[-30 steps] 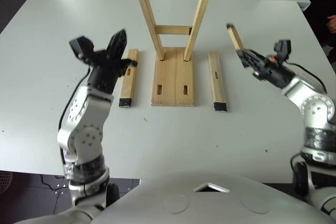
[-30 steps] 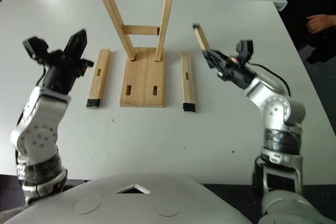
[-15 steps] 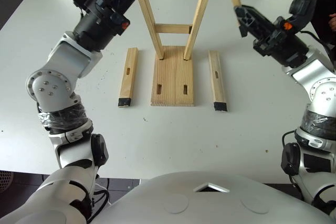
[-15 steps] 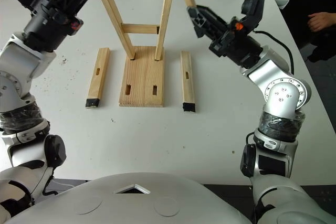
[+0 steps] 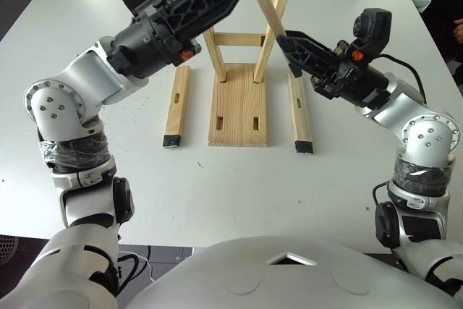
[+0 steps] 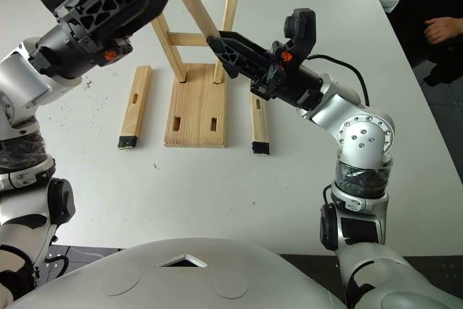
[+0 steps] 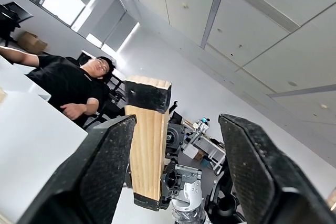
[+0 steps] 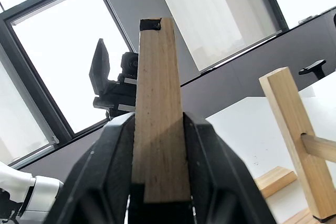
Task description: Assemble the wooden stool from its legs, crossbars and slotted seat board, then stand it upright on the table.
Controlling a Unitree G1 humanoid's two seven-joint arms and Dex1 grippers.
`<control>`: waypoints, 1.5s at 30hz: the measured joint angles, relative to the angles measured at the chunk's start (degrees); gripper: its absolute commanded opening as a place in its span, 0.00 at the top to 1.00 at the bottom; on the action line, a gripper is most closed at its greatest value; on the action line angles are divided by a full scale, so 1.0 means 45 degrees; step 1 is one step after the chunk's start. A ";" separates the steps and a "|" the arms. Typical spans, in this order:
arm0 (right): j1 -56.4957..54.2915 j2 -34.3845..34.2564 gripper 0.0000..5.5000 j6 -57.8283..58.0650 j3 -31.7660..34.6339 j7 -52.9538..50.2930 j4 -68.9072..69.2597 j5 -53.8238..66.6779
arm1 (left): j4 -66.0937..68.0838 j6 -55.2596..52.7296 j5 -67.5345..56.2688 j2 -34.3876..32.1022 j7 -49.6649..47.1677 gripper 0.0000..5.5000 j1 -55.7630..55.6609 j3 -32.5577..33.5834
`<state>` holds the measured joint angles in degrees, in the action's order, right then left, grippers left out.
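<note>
While R fingers clamp bar, L fingers gape.

Head stereo pair: high, facing forward and down over the white bench, medium range; both eyes share the seat board and both arms, offset sideways. Left wrist camera: close behind left end effector, aimed upward at the ceiling. Right wrist camera: close behind right end effector, looking along the wooden bar toward windows. Both wrist views share that bar.
</note>
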<state>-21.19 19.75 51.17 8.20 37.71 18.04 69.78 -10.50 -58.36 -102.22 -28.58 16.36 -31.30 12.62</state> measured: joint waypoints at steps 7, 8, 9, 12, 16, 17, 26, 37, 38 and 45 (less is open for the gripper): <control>0.0008 0.0241 0.76 0.0473 -0.0259 0.0369 0.0069 0.0512 | -0.0027 0.0017 0.0334 -0.0019 0.0376 0.47 -0.0030 -0.0346; 0.0009 0.0271 0.76 0.0564 -0.0266 0.0428 0.0069 0.0571 | -0.0020 0.0028 0.0467 -0.0020 0.0463 0.47 -0.0061 -0.0351; 0.0011 0.0287 0.76 0.0617 -0.0266 0.0439 0.0067 0.0673 | 0.0002 0.0030 0.0564 -0.0029 0.0545 0.47 -0.0095 -0.0359; 0.0037 0.0354 0.76 0.0738 -0.0266 0.0493 0.0080 0.0971 | 0.0136 0.0003 0.0959 -0.0117 0.0919 0.47 -0.0223 -0.0409; 0.0274 0.0935 0.76 0.0815 -0.0407 0.0996 0.0203 0.0827 | 0.0257 -0.0303 0.1568 -0.0541 0.1744 0.47 -0.0266 -0.0478; 0.0333 0.1051 0.76 0.0821 -0.0468 0.1095 0.0201 0.0748 | 0.0258 -0.0379 0.1734 -0.0636 0.1965 0.47 -0.0290 -0.0497; 0.0349 0.1721 0.76 0.0731 -0.0998 0.2255 -0.0074 -0.0332 | 0.0031 -0.0775 0.3004 -0.1099 0.3919 0.47 -0.0416 -0.0746; 0.0361 0.1894 0.76 0.0704 -0.1289 0.2685 0.0214 -0.0762 | -0.0177 -0.0773 0.4091 -0.1103 0.4757 0.62 -0.0263 -0.0785; 0.0361 0.1893 0.76 0.0705 -0.1285 0.2679 0.0213 -0.0758 | -0.0201 -0.0772 0.4192 -0.1103 0.4817 0.64 -0.0220 -0.0785; 0.0357 0.1974 0.76 0.0746 -0.1346 0.2725 0.0222 -0.0804 | -0.0740 -0.0668 0.5033 -0.1120 0.5409 0.76 0.0140 -0.0876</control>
<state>-19.58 28.63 54.53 2.15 49.97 19.04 66.16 -13.82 -61.37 -79.57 -33.62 40.70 -30.67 8.68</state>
